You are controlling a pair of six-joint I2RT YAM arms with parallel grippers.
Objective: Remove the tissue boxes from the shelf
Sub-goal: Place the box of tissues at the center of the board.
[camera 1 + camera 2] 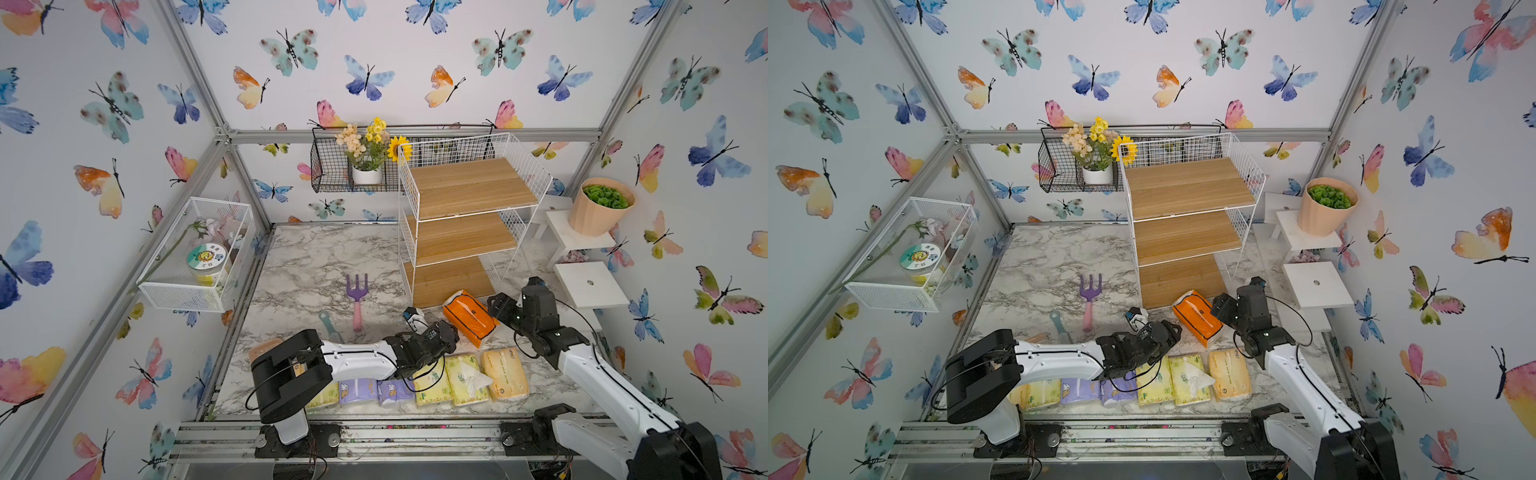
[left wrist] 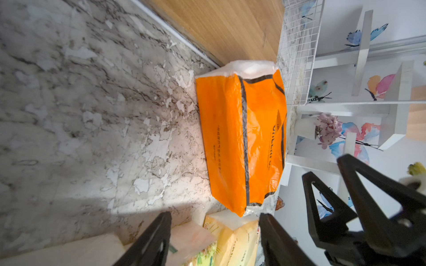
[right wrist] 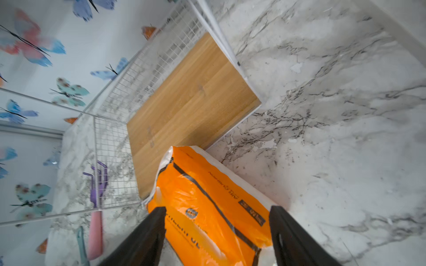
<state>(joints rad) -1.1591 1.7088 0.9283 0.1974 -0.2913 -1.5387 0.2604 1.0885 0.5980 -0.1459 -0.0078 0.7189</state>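
Right wrist: orange pack (image 3: pixel 214 207), lettering (image 3: pixel 223 186) unreadable

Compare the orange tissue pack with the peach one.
Colour: the orange pack is vivid with dark stripes; the peach pack is pale. Place: the orange pack lies alone, askew, by the shelf; the peach pack ends the front row of packs. Both lie on the table.
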